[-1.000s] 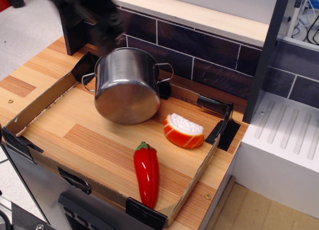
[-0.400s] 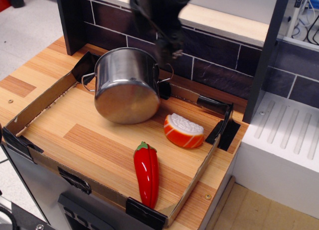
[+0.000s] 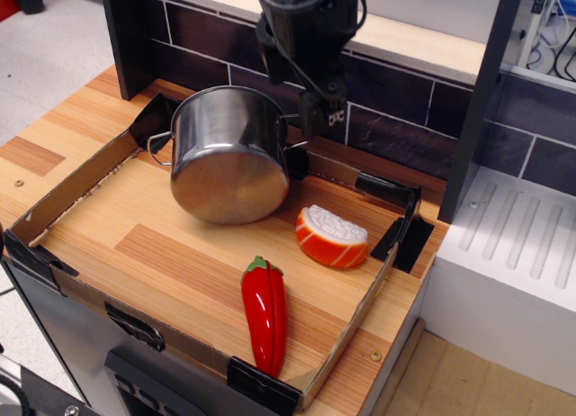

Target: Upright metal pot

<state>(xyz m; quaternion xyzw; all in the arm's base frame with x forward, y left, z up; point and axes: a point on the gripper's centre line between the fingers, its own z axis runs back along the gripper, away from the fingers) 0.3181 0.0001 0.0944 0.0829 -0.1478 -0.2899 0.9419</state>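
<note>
Nearest you, by the front edge of the worktop, a red pepper [image 3: 265,313] lies flat inside the cardboard tray [image 3: 67,184]. Just behind it, toward the right edge, sits an orange-and-white sushi piece [image 3: 331,237]. Neither touches the pot, but the sushi piece is in its roll path.

The metal pot [image 3: 229,153] is at the tray's back edge, tipped over, flat base facing you, mouth toward the back wall. Its left wire handle [image 3: 158,148] shows clearly; the right one is partly hidden.

Your gripper [image 3: 319,119] hangs above the pot's right side, by that right handle. Can't tell if the jaws are wide or narrow; fingers read as one dark mass.

Risks:
- a thin handle or a shiny curved wall is easy to slip off
- a sideways nudge rolls it into the sushi piece
- lifting off-center swings it into the tray's back wall
</note>
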